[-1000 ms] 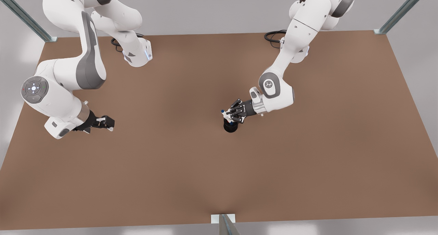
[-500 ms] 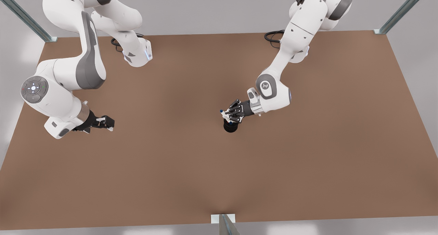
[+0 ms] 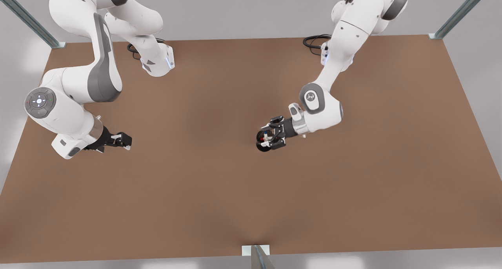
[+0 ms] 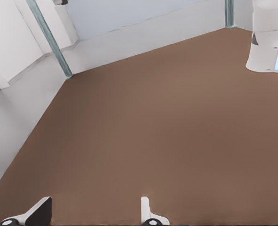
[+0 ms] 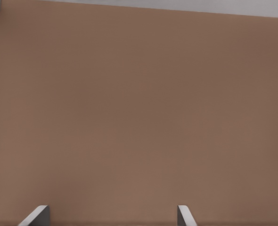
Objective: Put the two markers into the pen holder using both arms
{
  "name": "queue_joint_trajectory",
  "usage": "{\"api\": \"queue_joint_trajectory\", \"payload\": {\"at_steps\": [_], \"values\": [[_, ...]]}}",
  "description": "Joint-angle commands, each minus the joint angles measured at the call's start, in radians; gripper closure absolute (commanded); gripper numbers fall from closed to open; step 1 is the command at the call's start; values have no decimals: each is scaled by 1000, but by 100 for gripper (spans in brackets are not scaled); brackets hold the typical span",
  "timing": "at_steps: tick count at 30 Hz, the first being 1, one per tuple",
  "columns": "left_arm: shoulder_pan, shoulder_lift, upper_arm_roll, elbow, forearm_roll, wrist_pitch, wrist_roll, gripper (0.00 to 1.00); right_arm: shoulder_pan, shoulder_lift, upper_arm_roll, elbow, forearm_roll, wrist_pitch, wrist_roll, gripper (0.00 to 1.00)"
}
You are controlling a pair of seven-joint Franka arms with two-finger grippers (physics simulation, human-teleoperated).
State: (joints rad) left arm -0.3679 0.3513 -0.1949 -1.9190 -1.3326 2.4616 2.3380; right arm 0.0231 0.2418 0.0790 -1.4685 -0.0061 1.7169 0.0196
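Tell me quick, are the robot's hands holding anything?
Left gripper: open, empty, over the holder.
Right gripper: open, empty, waiting at the front view's left.

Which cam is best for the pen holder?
Front view: the pen holder sits mid-table, markers inside, an arm's open gripper at it; the other gripper waits at that view's left. Both wrist views face brown table, adding nothing on it.

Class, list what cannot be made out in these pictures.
Markers: front view, too small, sunk in the holder under the left gripper; count unclear.
Right gripper, idle at the front view's left: wrist view's edge crops its jaws.
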Motion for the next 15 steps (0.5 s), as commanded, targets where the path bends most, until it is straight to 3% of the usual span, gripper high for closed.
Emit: {"api": "queue_joint_trajectory", "payload": {"at_steps": [1, 2, 3, 6, 8, 10, 11, 15], "values": [[61, -55, 2, 9, 442, -48, -1160, 0, 0, -1, 1, 1, 2, 0, -1, 0], [178, -54, 6, 168, 680, -341, -1596, 0, 0, -1, 1, 1, 2, 0, -1, 0], [199, -52, 18, 337, 926, -571, -1936, 0, 0, -1, -1, 1, 2, 0, -1, 0], [214, -49, 106, 549, 1214, -979, -2335, 0, 0, 1, -1, 2, 2, 1, -3, 0], [213, -52, 212, 595, 1241, -984, -2459, 0, -2, 1, 1, 2, 2, 1, -3, 0], [325, -146, 166, 581, 1253, -952, -2453, 0, -2, 1, -1, 2, 2, 1, -3, 0], [311, -169, 164, 548, 1316, -926, -2433, 0, -2, 1, -1, 2, 2, 1, -3, 0], [276, -66, 166, 610, 1326, -872, -2439, 0, -3, 1, 1, 2, 2, 1, -4, 0]]}}
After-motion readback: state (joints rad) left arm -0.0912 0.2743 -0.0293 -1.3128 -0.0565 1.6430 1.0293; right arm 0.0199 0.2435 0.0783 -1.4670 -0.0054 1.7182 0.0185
